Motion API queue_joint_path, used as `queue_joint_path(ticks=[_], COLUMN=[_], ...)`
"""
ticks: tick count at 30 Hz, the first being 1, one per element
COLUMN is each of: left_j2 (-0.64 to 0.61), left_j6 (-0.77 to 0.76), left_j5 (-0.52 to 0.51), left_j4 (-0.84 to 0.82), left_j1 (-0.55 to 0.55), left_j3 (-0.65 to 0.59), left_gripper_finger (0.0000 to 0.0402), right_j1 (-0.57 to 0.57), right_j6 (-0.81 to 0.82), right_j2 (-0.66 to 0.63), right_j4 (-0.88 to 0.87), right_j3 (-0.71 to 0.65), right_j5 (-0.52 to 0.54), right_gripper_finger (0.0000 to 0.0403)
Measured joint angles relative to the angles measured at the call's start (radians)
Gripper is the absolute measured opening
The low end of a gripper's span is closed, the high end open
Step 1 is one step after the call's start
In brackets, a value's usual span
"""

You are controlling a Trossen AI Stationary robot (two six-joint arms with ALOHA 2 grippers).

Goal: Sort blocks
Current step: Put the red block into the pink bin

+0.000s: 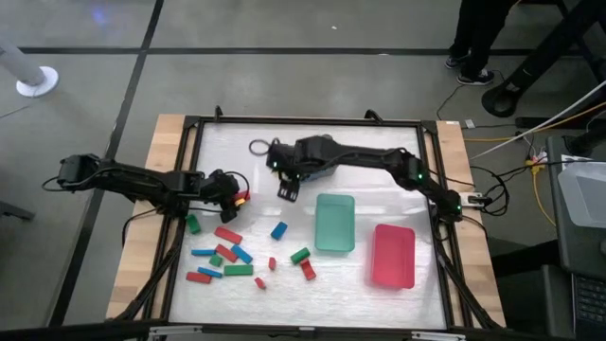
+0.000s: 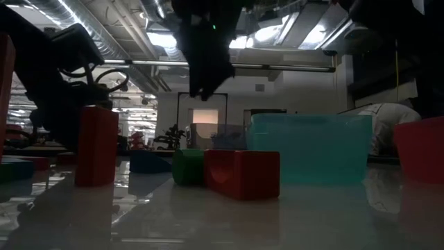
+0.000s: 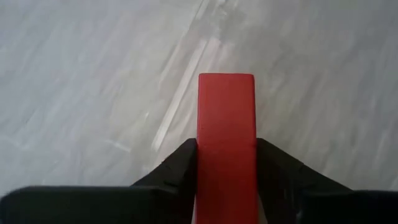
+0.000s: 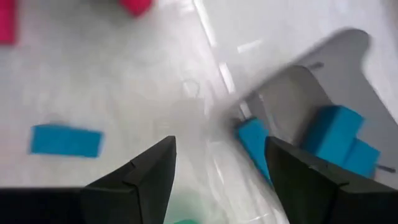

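Your white table [image 1: 284, 142] carries scattered blocks [image 1: 227, 234], a green tray [image 1: 334, 224] and a red tray [image 1: 393, 256].

White glossy tabletop [image 1: 360, 152] inside black metal frame [image 1: 312, 120], on light wooden board [image 1: 156, 180]. Flat green translucent rectangular tray [image 1: 334, 223] at table centre-right, long side running away from front edge. Flat red rectangular tray [image 1: 393, 255] just beside it, nearer right edge and front, apart from green one. Small dark cable loop on right arm's gripper. Grey floor with dark seams around table. Person's dark legs and shoes [image 1: 471, 59] standing beyond back right corner. White round-based post [image 1: 33, 76] at far left. Cables [image 1: 535, 161] and grey equipment [image 1: 579, 204] at right.
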Motion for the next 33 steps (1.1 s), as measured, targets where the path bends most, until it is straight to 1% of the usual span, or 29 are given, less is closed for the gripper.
queue_joint_path(ticks=[3,5,7,13,15,20,23,27,31,33], left_j2=[-0.001,0.001,-0.001,-0.005,-0.004,-0.005,-0.005,-0.005,-0.005,-0.005], left_j6=[0.01,0.026,0.04,0.054,0.046,-0.014,-0.044,-0.076,-0.071,-0.072], left_j5=[0.006,0.044,0.112,0.346,0.421,0.578,0.644,0.673,0.674,0.674], left_j4=[0.018,0.07,0.137,0.341,0.411,0.607,0.696,0.756,0.757,0.765], left_j1=[-0.001,0.0,-0.002,-0.001,-0.001,-0.002,-0.002,-0.015,-0.043,-0.056], left_j3=[0.001,-0.001,-0.001,-0.001,-0.001,-0.001,0.0,0.001,0.001,0.001], left_gripper_finger=[0.0113,0.0113,0.0113,0.0113,0.0113,0.0114,0.0115,0.0114,0.0116,0.0116], right_j1=[0.06,0.102,0.147,0.277,0.31,0.354,0.363,0.362,0.359,0.359], right_j6=[-0.021,-0.053,-0.098,-0.227,-0.265,-0.342,-0.381,-0.401,-0.434,-0.452], right_j2=[0.0,0.0,0.004,0.01,0.01,0.013,0.017,0.017,0.017,0.017], right_j4=[0.008,0.008,0.015,0.054,0.088,0.206,0.257,0.293,0.314,0.327], right_j3=[-0.001,-0.001,-0.001,-0.002,-0.002,-0.002,-0.003,-0.002,-0.002,-0.002], right_j5=[0.023,0.069,0.133,0.396,0.444,0.453,0.452,0.442,0.432,0.409], right_gripper_finger=[0.0245,0.0245,0.0245,0.0245,0.0245,0.0245,0.0245,0.0245,0.0245,0.0245])
